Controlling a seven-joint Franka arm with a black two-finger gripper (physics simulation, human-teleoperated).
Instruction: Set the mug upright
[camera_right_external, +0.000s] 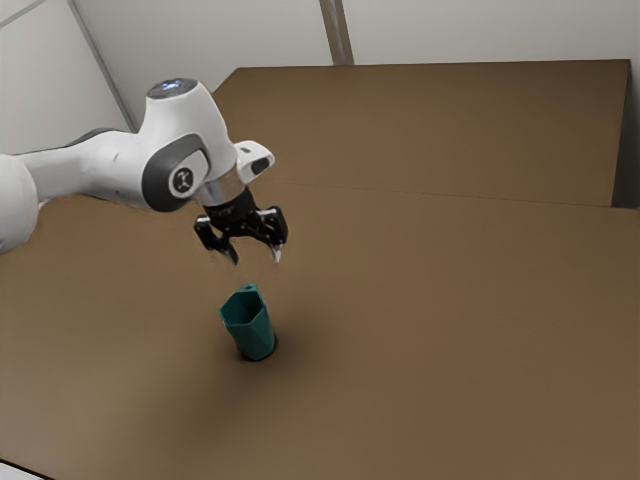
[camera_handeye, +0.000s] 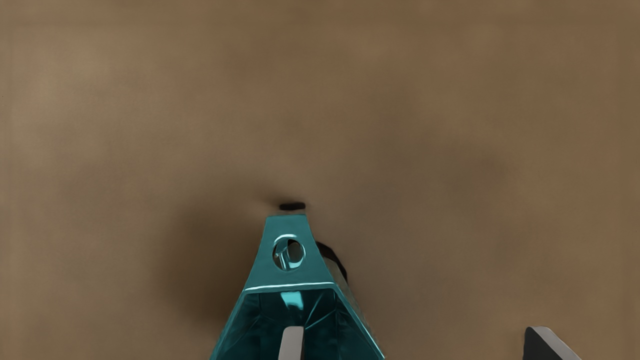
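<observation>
Above the brown table (camera_right_external: 450, 350), your gripper (camera_right_external: 256, 260) has fingers spread wide; the glossy, angular teal mug (camera_right_external: 257, 335) stands mouth up.

Teal mug (camera_right_external: 259, 335), upright, on brown table (camera_right_external: 450, 330)

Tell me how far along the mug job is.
Looks done: the teal mug stands on its base on the table, mouth up. In hand: nothing; the open tool hangs above it. Left: with the mug upright, probably only backing the tool away.

Arm (camera_right_external: 110, 168) extended from exterior view's left; pincer (camera_right_external: 256, 259) downward, fingers (camera_handeye: 291, 344) spread apart.
</observation>
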